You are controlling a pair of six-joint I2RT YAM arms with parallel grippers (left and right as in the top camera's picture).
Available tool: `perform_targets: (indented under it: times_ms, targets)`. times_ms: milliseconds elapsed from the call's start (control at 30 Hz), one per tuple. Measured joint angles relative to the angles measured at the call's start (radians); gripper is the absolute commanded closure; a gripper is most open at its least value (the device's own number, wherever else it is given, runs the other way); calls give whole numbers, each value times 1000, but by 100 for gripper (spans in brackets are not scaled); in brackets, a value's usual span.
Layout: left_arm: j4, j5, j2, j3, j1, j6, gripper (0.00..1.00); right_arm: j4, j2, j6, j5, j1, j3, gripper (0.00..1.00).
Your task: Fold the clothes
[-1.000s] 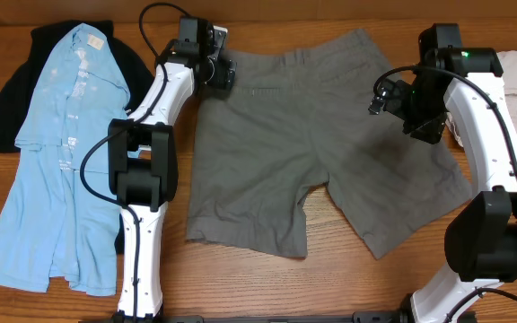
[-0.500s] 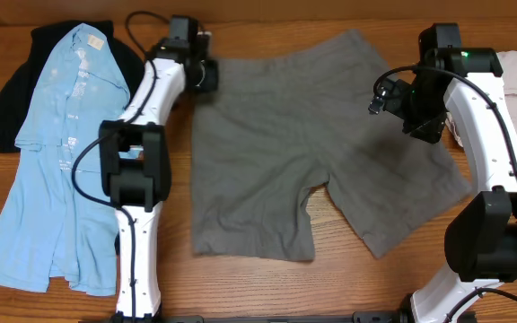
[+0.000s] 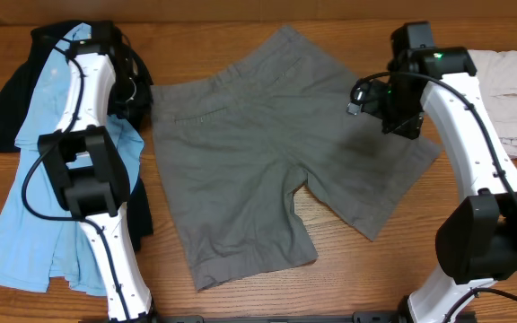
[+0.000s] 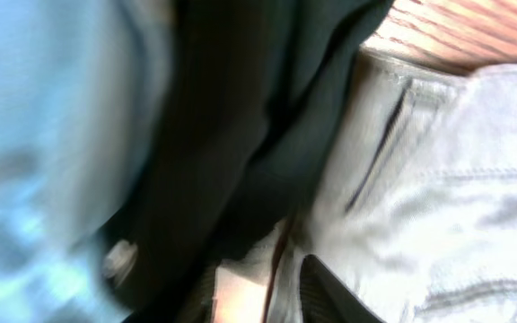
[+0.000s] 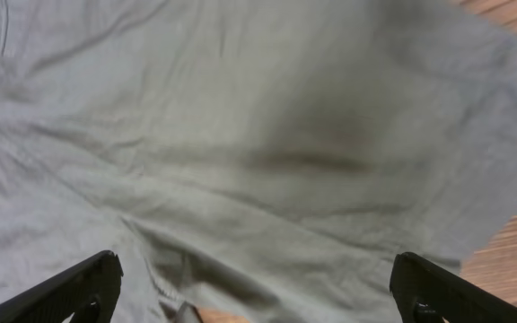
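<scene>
One pair of grey-olive shorts point(image 3: 258, 152) is lying spread flat and turned at a slant, waistband toward the far edge and both legs pointing back toward the arm bases, and I am taking it as my reference for everything else. At the shorts' waistband corner on my left side I am watching the left gripper point(image 3: 135, 92) sitting right at the edge of the cloth, where the shorts are meeting the black shirt point(image 3: 7, 99). The wrist view there is coming through blurred: I am seeing its fingers point(image 4: 330, 292) at the bottom with pale shorts fabric close against them, but I cannot tell whether they are pinching the cloth or standing loose. Over the shorts' right-hand side, the right gripper point(image 3: 398, 121) is hovering with its jaws spread wide and nothing between them, its camera looking straight down on wrinkled fabric with a dark shadow across it. Left of the shorts, the light blue shirt point(image 3: 34, 197) is lying on top of the black one, with the left arm reaching over both. Right of the shorts, a beige garment point(image 3: 510, 99) is sitting bunched behind the right arm. Under the shorts, the wooden table point(image 3: 375, 278) is showing between and beyond the two legs.
</scene>
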Motion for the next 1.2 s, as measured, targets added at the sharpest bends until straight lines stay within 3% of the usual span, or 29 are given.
perform_targets:
  times_ms: [100, 233, 367, 633, 1200]
  targets:
    - [-14, 1, -58, 0, -8, 14, 53, -30, 0, 0, 0, 21, 0, 0]
    - [-14, 3, -181, -2, -29, 31, 34, -70, 0, 11, 0, 31, -13, 0]
    - [-18, 10, -342, -2, -56, 33, 25, -67, 0, 32, 0, 31, -85, 0]
    - [-27, 23, -543, 0, -149, 103, 23, 95, 0, 86, 1, 31, -349, 0]
    - [-56, 32, -423, 0, -287, 188, 23, 443, -39, 195, 135, 41, -616, 1]
